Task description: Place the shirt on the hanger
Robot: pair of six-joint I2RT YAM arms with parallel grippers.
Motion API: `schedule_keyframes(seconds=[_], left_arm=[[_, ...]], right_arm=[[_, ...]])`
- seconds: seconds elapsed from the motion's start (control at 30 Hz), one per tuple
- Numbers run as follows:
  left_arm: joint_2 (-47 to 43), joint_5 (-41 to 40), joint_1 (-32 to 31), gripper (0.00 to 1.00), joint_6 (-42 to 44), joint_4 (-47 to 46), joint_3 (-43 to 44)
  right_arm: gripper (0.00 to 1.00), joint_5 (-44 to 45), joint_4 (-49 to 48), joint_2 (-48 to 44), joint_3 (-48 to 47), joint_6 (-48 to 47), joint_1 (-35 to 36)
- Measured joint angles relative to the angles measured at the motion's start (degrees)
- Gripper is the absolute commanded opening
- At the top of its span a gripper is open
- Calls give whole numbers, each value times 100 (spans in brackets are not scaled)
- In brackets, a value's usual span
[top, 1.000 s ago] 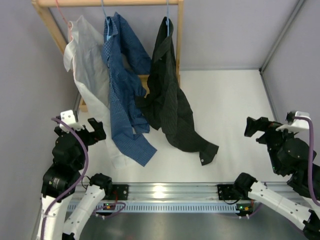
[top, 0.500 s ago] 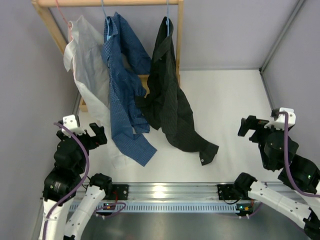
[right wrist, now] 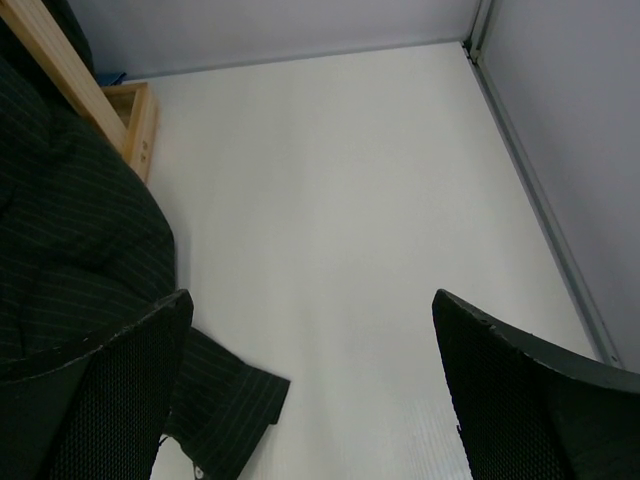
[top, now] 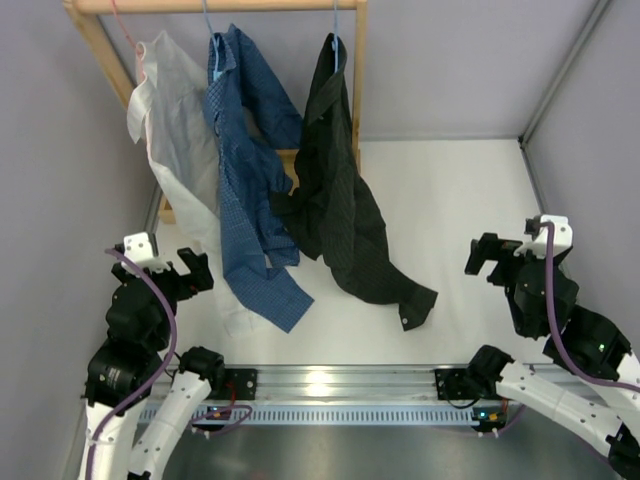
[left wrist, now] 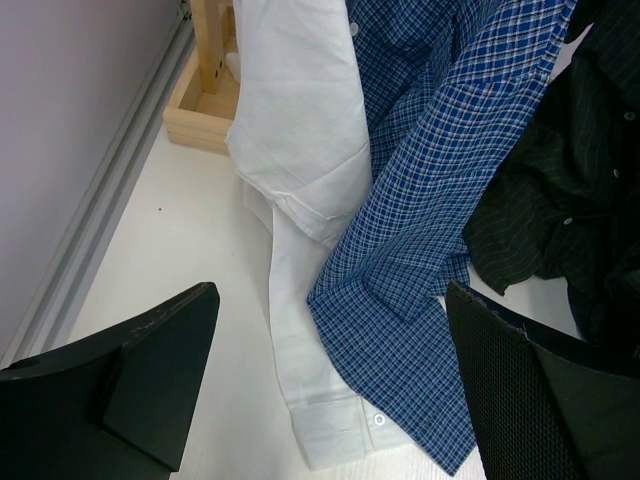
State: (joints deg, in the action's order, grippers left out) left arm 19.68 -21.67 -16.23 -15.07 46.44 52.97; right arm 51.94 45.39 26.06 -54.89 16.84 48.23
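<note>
The black pinstriped shirt [top: 335, 190] hangs from the light-blue wire hanger [top: 335, 25] on the wooden rack, its lower part and a sleeve cuff [top: 415, 305] trailing on the white table. It also shows at the left of the right wrist view [right wrist: 70, 250] and at the right of the left wrist view [left wrist: 570, 170]. My left gripper [top: 190, 268] is open and empty, near the table's left side, by the blue checked shirt. My right gripper [top: 482, 257] is open and empty, to the right of the black cuff and apart from it.
A blue checked shirt [top: 245, 170] and a white sheer garment [top: 170, 130] hang on the same wooden rack [top: 358, 70], their hems on the table. The rack's wooden base [left wrist: 205, 100] stands at the back left. Grey walls close in both sides.
My right arm has moved left and down toward the table's middle. My left arm has settled slightly lower. The shirts have not moved.
</note>
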Motion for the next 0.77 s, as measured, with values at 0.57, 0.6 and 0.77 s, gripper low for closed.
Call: schedule_keyframes(seconds=[0.57, 0.6, 0.77], left_arm=[[-9, 28, 0, 98, 0, -9, -28], [-9, 28, 0, 98, 0, -9, -28], [-9, 28, 0, 98, 0, -9, -28]], right_arm=[[100, -105, -131, 59, 103, 35, 0], [99, -107, -133, 59, 103, 35, 0], [99, -107, -173, 59, 138, 31, 0]])
